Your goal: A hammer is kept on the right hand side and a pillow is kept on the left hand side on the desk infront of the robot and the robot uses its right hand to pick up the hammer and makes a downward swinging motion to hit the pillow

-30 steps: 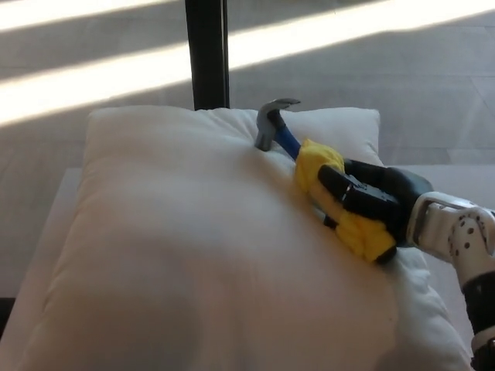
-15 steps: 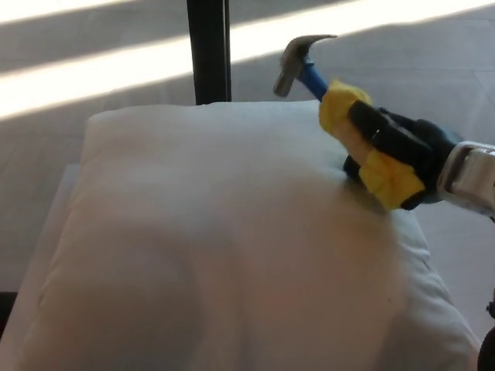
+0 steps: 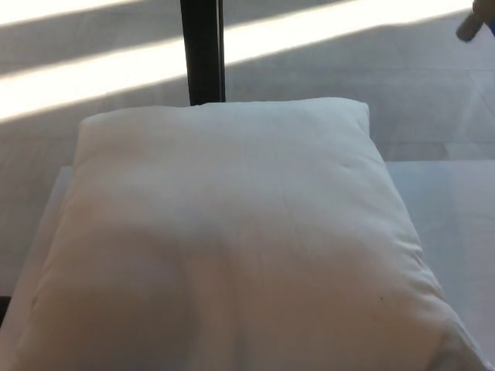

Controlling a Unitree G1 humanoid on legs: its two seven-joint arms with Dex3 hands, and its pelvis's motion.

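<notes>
A large white pillow (image 3: 224, 232) fills most of the head view and lies flat on the white desk (image 3: 456, 209). Only the grey steel head of the hammer (image 3: 472, 25) shows, blurred, at the top right corner, high above the pillow's far right corner. A sliver of its blue neck sits at the picture's edge. The handle and the hand holding it are outside the picture. Neither of my hands shows.
A black vertical post (image 3: 203, 50) stands behind the pillow's far edge. Beyond it is grey floor with bright sunlight stripes (image 3: 116, 69). Bare desk surface shows to the right of the pillow.
The hammer has risen up and to the right, from resting on the pillow to the top right corner. My right hand has left the picture with it. The dent in the pillow has filled out.
</notes>
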